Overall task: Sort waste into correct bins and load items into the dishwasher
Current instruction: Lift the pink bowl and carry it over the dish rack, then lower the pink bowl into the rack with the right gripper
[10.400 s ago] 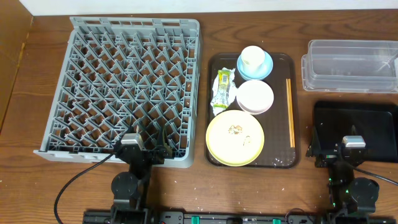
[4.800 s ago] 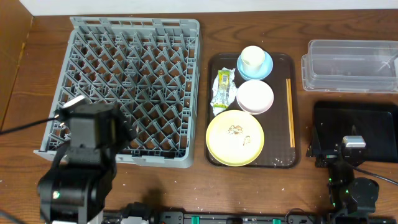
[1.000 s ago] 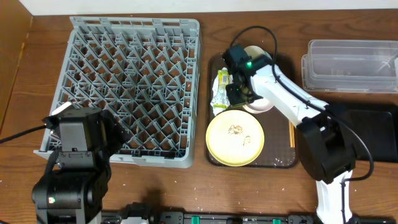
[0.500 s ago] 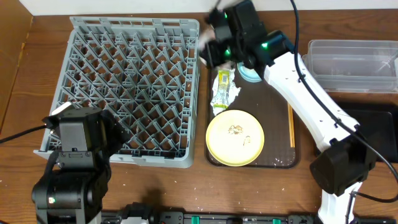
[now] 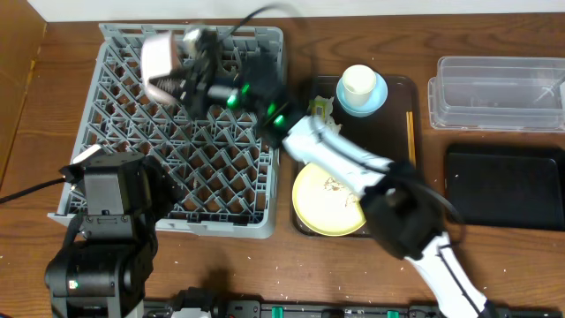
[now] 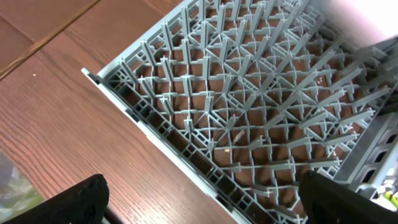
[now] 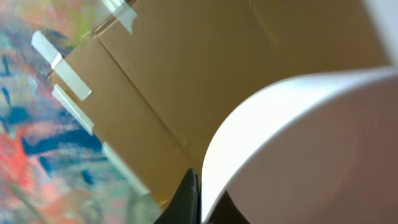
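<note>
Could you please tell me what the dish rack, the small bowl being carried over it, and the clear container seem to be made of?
The dish rack looks like moulded grey plastic with a matte finish, going by its thin lattice ribs and pegs. The bowl is pale and smooth, probably melamine or glazed ceramic; the look does not settle which. The container appears to be glossy transparent plastic with see-through walls.

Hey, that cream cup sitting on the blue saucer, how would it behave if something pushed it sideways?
The cup stands on the blue saucer, so a push would probably slide it or drag the saucer along. It looks like smooth, hard ware: likely stiff, rather slippery, and breakable if it tips off.
</note>
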`<state>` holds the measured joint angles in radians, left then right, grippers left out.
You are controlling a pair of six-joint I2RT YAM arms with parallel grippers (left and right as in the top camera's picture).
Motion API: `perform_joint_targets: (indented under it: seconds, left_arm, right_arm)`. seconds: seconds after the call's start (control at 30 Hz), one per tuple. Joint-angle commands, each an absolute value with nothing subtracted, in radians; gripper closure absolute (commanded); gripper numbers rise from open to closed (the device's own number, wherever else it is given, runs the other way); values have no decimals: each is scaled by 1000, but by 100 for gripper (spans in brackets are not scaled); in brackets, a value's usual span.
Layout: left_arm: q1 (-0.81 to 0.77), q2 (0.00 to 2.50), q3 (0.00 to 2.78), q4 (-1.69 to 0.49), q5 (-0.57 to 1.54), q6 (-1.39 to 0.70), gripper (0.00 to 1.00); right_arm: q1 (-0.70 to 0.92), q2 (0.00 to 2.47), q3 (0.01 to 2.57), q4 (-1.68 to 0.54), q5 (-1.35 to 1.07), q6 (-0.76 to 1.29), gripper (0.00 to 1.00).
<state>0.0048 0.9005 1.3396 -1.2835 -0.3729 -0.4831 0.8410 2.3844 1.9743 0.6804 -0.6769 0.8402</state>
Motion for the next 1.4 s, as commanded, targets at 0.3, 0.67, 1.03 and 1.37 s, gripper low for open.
perform_joint_targets:
  seconds: [0.3, 0.67, 1.03, 1.37]
  left_arm:
    - [8, 900, 1351, -1287, -382, -495, 2]
    - [8, 900, 1351, -1287, -382, -495, 2]
    - [8, 900, 1351, -1287, -382, -495, 2]
    - [8, 900, 1351, -1287, -382, -495, 2]
  right_arm:
    - [896, 2561, 1973, 714, -611, 1095, 99]
    - [820, 2564, 1973, 626, -666, 1106, 99]
    - [852, 2564, 1975, 879, -629, 1253, 99]
    - [889, 2597, 1975, 806, -610, 1181, 99]
